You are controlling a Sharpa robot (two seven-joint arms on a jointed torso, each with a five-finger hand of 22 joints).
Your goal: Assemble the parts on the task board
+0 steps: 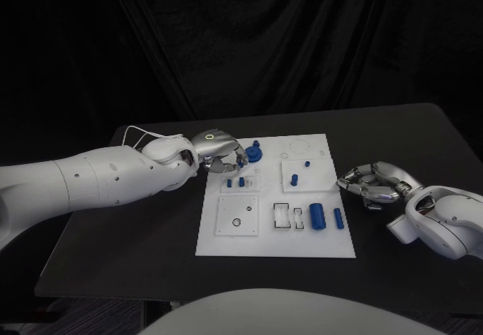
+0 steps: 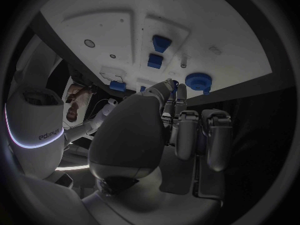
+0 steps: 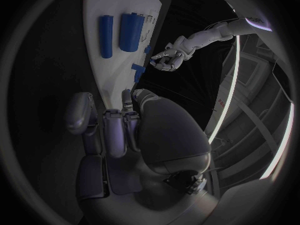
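Note:
The white task board (image 1: 227, 241) lies mid-table. My left hand (image 1: 223, 156) hovers over its far left corner, fingers curled, just left of a round blue knob part (image 1: 254, 151). In the left wrist view the fingertips (image 2: 170, 87) are drawn together with a speck of blue at them; whether a part is pinched is unclear. The knob part (image 2: 199, 80) and two small blue pegs (image 2: 156, 52) lie beyond the tips. My right hand (image 1: 370, 184) hovers over the table right of the board, fingers curled in on nothing.
On the board lie two small blue pegs (image 1: 234, 183), another peg (image 1: 294, 179), a thick blue cylinder (image 1: 317, 215) and a thin one (image 1: 338, 218). The cylinders (image 3: 122, 32) also show in the right wrist view. Black table (image 1: 131, 251) surrounds the board.

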